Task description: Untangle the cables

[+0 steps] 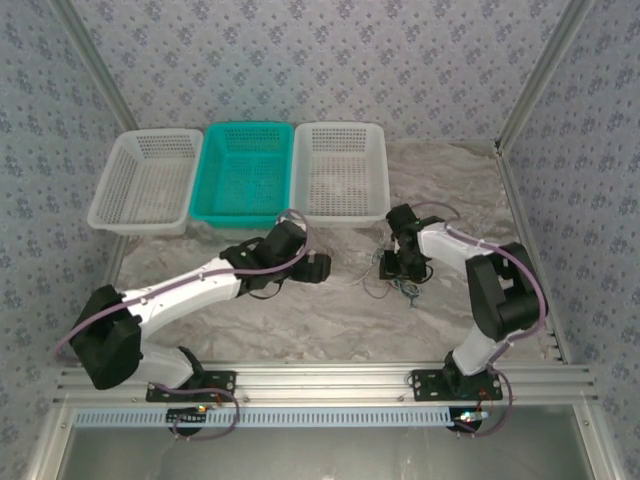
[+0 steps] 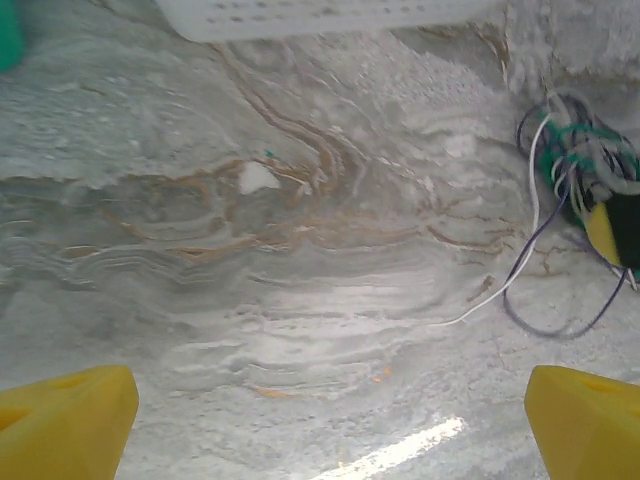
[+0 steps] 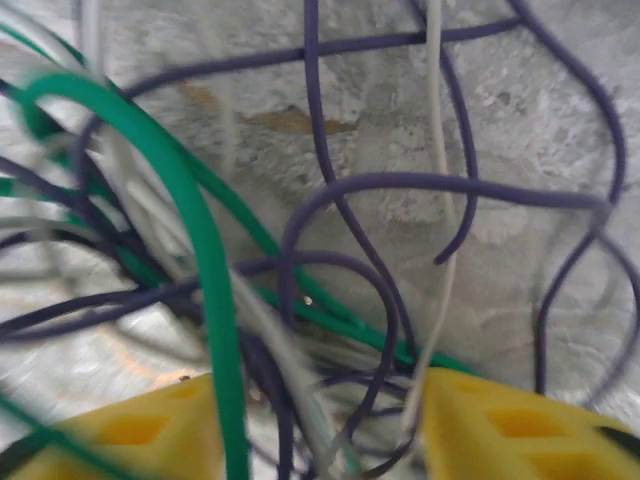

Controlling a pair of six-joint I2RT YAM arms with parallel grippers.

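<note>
The cables (image 1: 400, 285) lie in a tangled clump on the marbled bench (image 1: 300, 325), right of the teal basket (image 1: 245, 172) and nearer the arm bases than it. The strands are green, dark purple-grey and whitish, looped over one another. The right gripper (image 1: 397, 266) is down on that clump. Seen from the right wrist, its yellow fingers (image 3: 500, 425) stand partly apart, with several strands of the cables (image 3: 330, 260) running through the gap, and none looks pinched. The left gripper (image 1: 318, 268) hangs over bare bench just in front of the teal basket's right corner. Its fingers (image 2: 70, 420) are spread wide and hold nothing. From the left wrist the cables (image 2: 575, 160) sit at the far right, with a white strand and a dark loop trailing out over the bench (image 2: 300, 300).
</note>
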